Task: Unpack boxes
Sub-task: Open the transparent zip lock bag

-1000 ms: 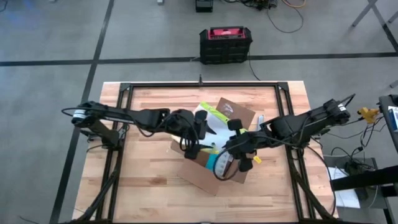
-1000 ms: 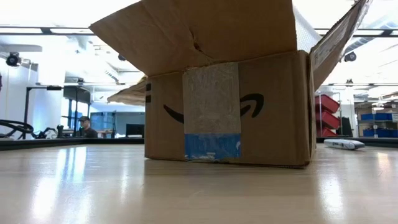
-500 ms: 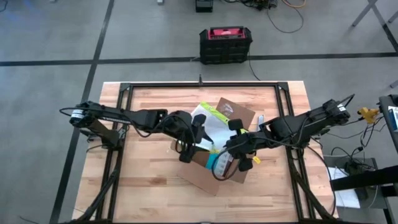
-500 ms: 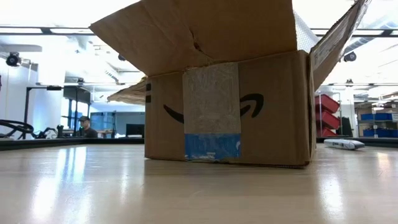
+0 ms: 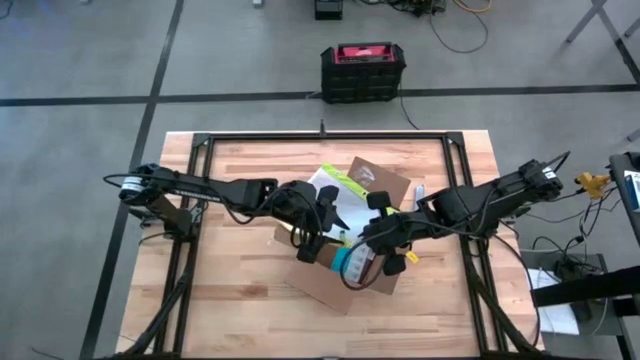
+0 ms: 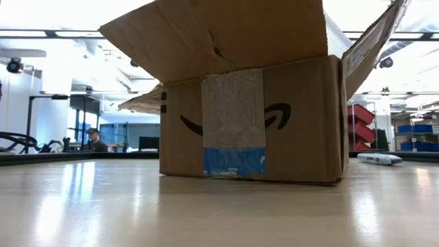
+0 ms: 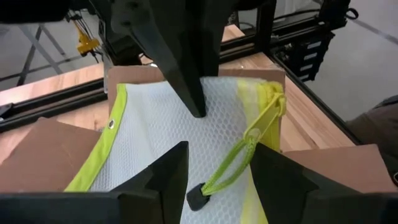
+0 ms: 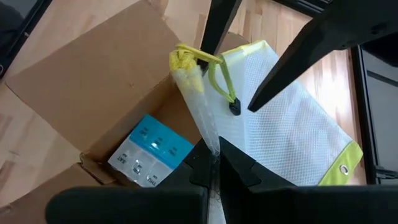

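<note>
A: We count 1 table (image 5: 240, 300), wooden-topped with a black frame, and 1 box (image 6: 254, 116) on it, brown cardboard with its flaps standing open. From above the box (image 5: 345, 270) sits near the middle of the table, a little toward the right arm's side. On its near face in the low view we see 1 patch of clear tape (image 6: 233, 110) over a blue strip and 1 black curved mark.

B: We see 2 arms reaching in over the open top from either side. Next in size is 1 pouch (image 8: 292, 124), clear mesh with yellow edges, lifted above the box opening. Below it inside the box lies 1 blue and white packet (image 8: 149, 152).

A: The right gripper (image 8: 212, 163) has its 2 fingers pinched together on the pouch's gathered corner. The left gripper (image 7: 217, 171) is at the other side of the pouch (image 7: 161, 143), its 2 fingers (image 7: 171, 171) partway apart with the yellow zipper pull (image 7: 239, 165) lying between them. We cannot tell whether they press on it.

B: Off the table, we count 1 black and red case (image 5: 363, 72) on the floor beyond the far edge. Smallest, 1 pale flat object (image 6: 379, 159) lies on the table beside the box, and 1 person (image 6: 94, 140) sits far back in the room.
</note>
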Controlling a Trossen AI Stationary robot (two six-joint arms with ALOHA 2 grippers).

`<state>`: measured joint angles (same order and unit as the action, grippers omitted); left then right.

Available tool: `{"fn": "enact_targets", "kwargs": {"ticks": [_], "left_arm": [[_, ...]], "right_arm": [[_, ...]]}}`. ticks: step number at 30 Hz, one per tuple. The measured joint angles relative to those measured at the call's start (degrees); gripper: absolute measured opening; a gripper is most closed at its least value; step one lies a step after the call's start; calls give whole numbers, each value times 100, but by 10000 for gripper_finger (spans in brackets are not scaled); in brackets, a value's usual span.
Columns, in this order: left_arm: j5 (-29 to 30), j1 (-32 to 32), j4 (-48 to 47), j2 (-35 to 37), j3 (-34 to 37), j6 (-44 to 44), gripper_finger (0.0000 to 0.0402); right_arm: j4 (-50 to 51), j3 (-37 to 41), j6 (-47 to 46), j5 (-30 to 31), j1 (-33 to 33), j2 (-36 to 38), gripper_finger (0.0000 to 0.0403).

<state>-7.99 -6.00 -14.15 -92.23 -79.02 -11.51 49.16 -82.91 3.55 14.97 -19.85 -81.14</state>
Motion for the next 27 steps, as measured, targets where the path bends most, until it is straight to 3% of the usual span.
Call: {"fn": "enact_targets", "kwargs": {"ticks": [6, 13, 17, 22, 27], "left_arm": [[2, 0, 42, 0, 0, -98, 127], [7, 0, -175, 0, 2, -104, 11], [97, -3, -670, 0, 2, -94, 5], [717, -18, -1221, 2, 7, -1, 1], [741, -16, -1240, 11, 75, 82, 0]], "right_arm": [[-3, 0, 2, -38, 0, 0, 0], [-18, 0, 39, -35, 0, 0, 0], [-21, 0, 44, -34, -17, 23, 0], [-74, 0, 77, 6, -53, 127, 0], [-159, 0, 135, 24, -51, 232, 0]]}}
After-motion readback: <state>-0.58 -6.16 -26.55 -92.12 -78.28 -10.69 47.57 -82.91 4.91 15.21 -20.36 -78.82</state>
